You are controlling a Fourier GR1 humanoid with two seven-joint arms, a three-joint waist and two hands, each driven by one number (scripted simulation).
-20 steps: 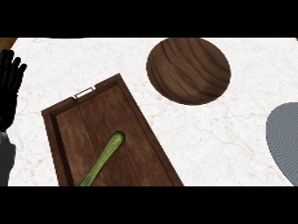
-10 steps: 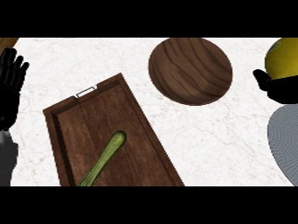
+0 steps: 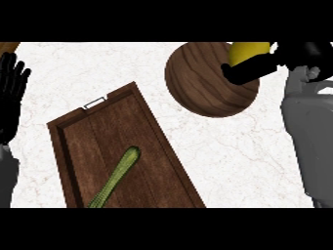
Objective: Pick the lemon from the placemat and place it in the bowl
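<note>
The yellow lemon (image 3: 250, 50) sits in my right hand (image 3: 270, 63), whose black fingers curl round it above the right side of the wooden bowl (image 3: 205, 83). The bowl stands at the counter's upper middle. My right forearm (image 3: 320, 141) comes down the view's right side and hides the grey placemat. My left hand (image 3: 3, 97) rests open at the left edge, fingers up.
A dark wooden tray (image 3: 111, 141) with a metal handle lies at the centre left, holding a green stalk of celery (image 3: 118, 176). White marble counter (image 3: 226, 156) shows between the tray and my right forearm.
My right hand has carried the lemon leftward from the right edge to over the bowl. The forearm now covers the placemat. The left hand has not moved.
</note>
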